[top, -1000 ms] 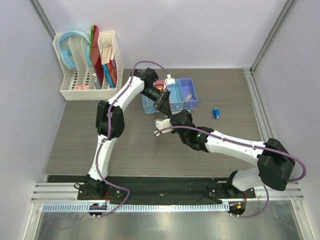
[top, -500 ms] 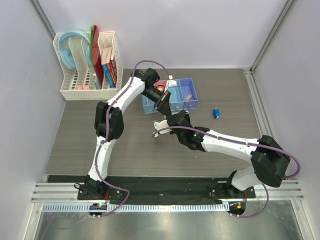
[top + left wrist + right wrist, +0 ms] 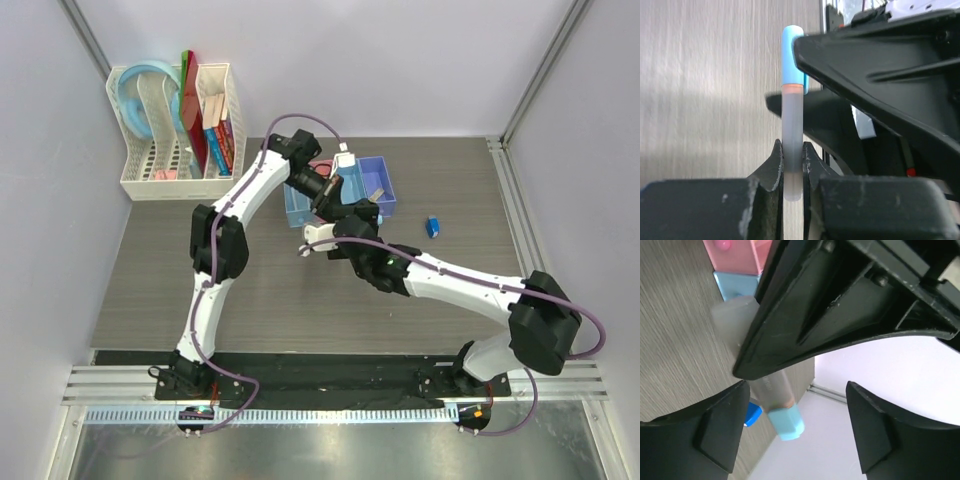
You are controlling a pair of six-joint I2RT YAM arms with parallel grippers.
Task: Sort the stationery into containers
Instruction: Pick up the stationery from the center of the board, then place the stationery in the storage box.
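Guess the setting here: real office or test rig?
Probably a lab test cell staged as a desk: left arm and right arm on a metal rail, bare walls, a white desk rack and small plastic bins.

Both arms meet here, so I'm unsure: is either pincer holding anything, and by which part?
The left pincer grips the grey stick by its plain end, opposite the light-blue tip. The right pincer is open, holding nothing.

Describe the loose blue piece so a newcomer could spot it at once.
Find the row of translucent bins toward the back of the table. Right of its violet-blue end, on bare wood, lies the small dark-blue block. It lies alone, outside every bin.
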